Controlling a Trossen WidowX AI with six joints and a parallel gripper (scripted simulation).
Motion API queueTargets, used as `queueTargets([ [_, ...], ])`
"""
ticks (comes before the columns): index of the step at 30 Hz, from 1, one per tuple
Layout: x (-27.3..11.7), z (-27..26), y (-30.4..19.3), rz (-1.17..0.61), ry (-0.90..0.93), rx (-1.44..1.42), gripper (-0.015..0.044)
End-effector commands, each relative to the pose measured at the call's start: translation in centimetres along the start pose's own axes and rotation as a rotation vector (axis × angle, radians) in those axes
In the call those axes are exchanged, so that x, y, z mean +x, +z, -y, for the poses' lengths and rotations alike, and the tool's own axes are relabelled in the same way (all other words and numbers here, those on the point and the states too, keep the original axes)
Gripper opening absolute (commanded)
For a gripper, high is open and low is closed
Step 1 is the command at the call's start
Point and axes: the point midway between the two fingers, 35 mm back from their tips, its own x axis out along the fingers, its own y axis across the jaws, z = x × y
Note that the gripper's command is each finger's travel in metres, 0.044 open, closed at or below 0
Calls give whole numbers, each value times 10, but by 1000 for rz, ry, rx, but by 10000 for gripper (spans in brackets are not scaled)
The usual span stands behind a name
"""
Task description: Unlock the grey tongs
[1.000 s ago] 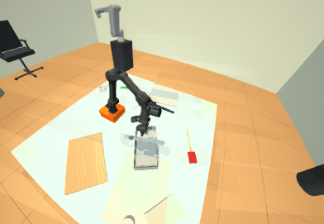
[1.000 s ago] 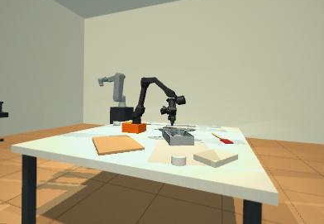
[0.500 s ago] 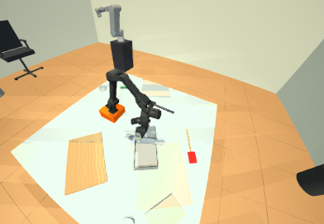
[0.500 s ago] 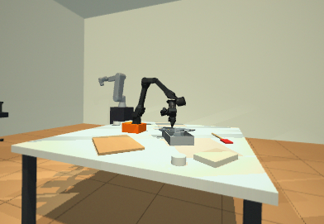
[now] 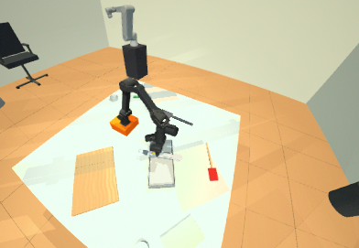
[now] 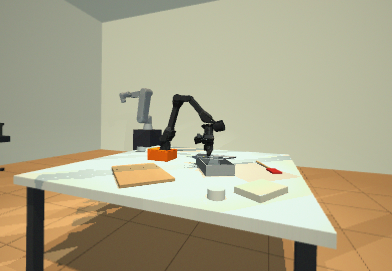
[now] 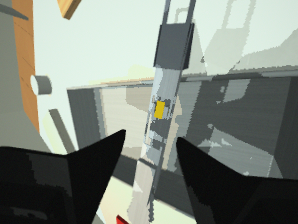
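The grey tongs (image 5: pixel 176 156) (image 7: pixel 165 82) lie closed across the roasting tin (image 5: pixel 161 187) (image 6: pixel 220 169) (image 7: pixel 80 112). The wrist view shows a dark block and a wire loop at one end, a small yellow part near mid-length, and a scalloped edge at the other end. My gripper (image 5: pixel 157 154) (image 6: pixel 209 154) (image 7: pixel 151 137) is open and points down over the tin, with one fingertip on each side of the tongs' body in the wrist view. Whether the fingers touch the tongs is unclear. The wooden board (image 5: pixel 95 182) (image 6: pixel 142 175) (image 7: pixel 69 7) lies apart from the tin, nearer the orange base.
A red-headed spatula (image 5: pixel 212 174) (image 6: pixel 274 170) lies on the other side of the tin from the board. A pale block (image 5: pixel 183 233) (image 6: pixel 261 190) and a white cylinder (image 6: pixel 216 194) (image 7: pixel 42 84) stand near the table's front. The orange base (image 5: pixel 124 124) (image 6: pixel 162 154) is behind the board.
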Motion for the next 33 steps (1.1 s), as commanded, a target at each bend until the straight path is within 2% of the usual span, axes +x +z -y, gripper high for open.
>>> queueTargets([
  [1, 10, 3, 2, 7, -8, -7, 260],
  [27, 43, 3, 5, 7, -6, -8, 260],
  [33, 40, 1, 4, 4, 1, -2, 103],
])
